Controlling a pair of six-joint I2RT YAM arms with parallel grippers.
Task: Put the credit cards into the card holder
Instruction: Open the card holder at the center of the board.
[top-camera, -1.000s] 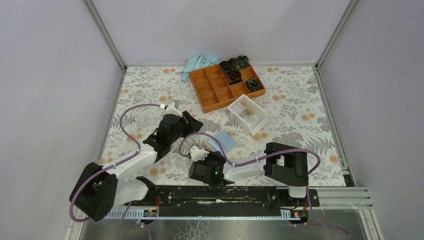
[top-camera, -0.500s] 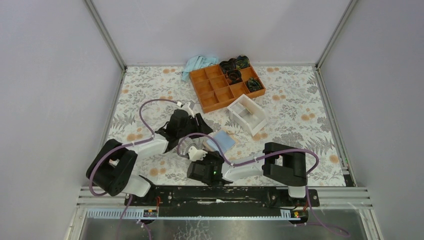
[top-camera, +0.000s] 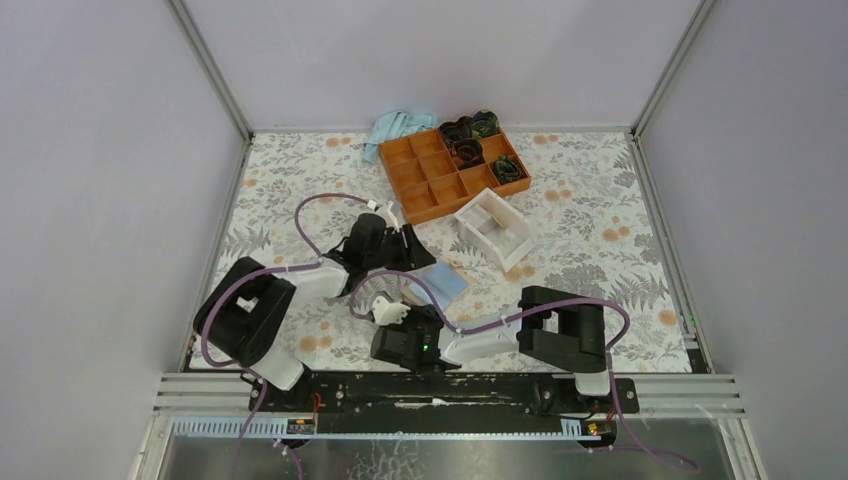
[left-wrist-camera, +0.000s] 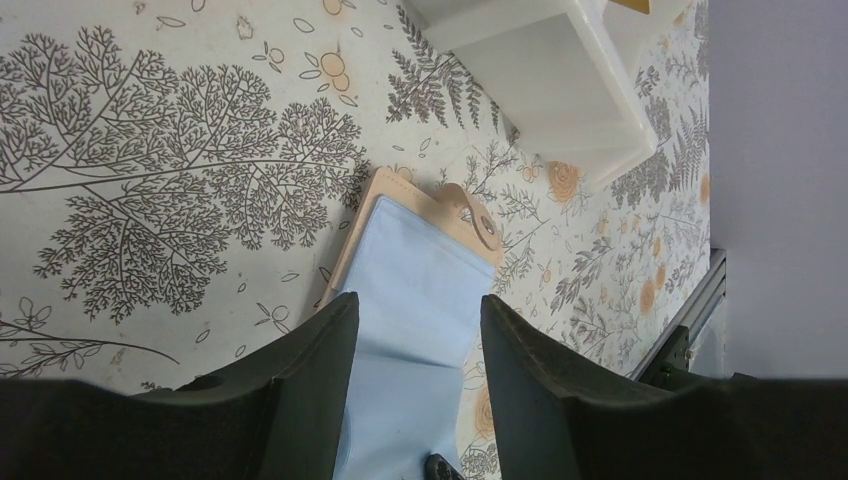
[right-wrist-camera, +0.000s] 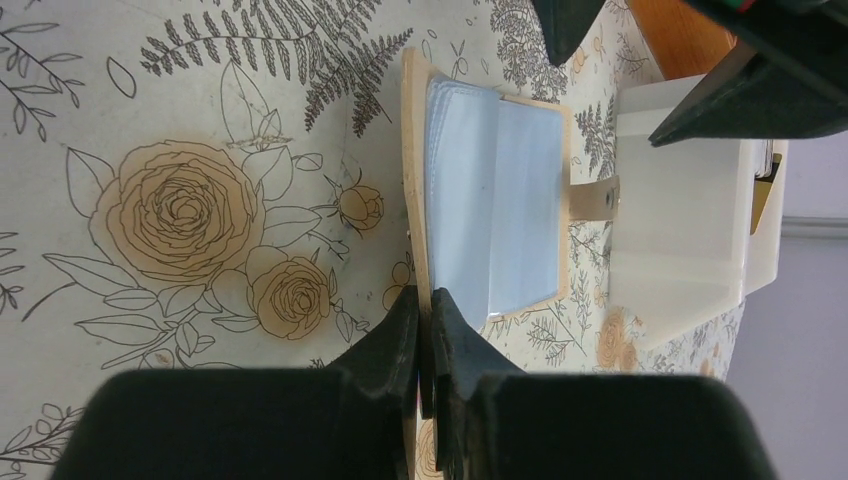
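Observation:
The tan card holder (right-wrist-camera: 413, 170) lies open on the flowered table, its closure tab (right-wrist-camera: 597, 197) pointing at the white box. My right gripper (right-wrist-camera: 428, 295) is shut on the holder's near flap, which stands on edge between the fingers. A light blue lining covers the other flap, with a pocket edge across it. In the top view this lining (top-camera: 443, 281) sits between both grippers. My left gripper (left-wrist-camera: 418, 300) hangs open just over the lining (left-wrist-camera: 420, 265), one finger on each side, with a gap at the right finger.
A white open box (top-camera: 493, 228) stands just beyond the holder. Behind it is an orange compartment tray (top-camera: 440, 175) with dark items (top-camera: 470, 130) in its far cells. A blue cloth (top-camera: 398, 125) lies at the back edge. Purple cables loop over both arms.
My left arm has moved a little right and down, bringing its open gripper closer over the blue lining. The right gripper has stayed shut on the holder's flap.

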